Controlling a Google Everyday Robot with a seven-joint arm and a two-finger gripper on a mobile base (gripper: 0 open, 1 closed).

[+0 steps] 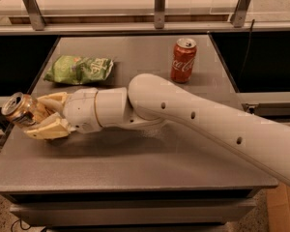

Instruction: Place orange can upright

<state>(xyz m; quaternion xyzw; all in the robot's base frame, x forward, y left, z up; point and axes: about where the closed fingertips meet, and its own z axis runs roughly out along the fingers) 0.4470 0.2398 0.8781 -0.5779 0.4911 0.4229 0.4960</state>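
Note:
The orange can (pixel 20 110) is shiny orange-gold and silver. It is tilted with its top toward the upper left, at the table's left edge. My gripper (pixel 42 115) is opening around the orange can, with one pale finger (pixel 52 100) behind it and one finger (pixel 47 130) in front. The can looks slightly above the table surface. My white arm reaches in from the lower right across the table.
A red Coca-Cola can (pixel 183 60) stands upright at the back right. A green chip bag (pixel 79 69) lies at the back left. The grey table (pixel 135 163) ends just left of the gripper. A metal rail runs along the back.

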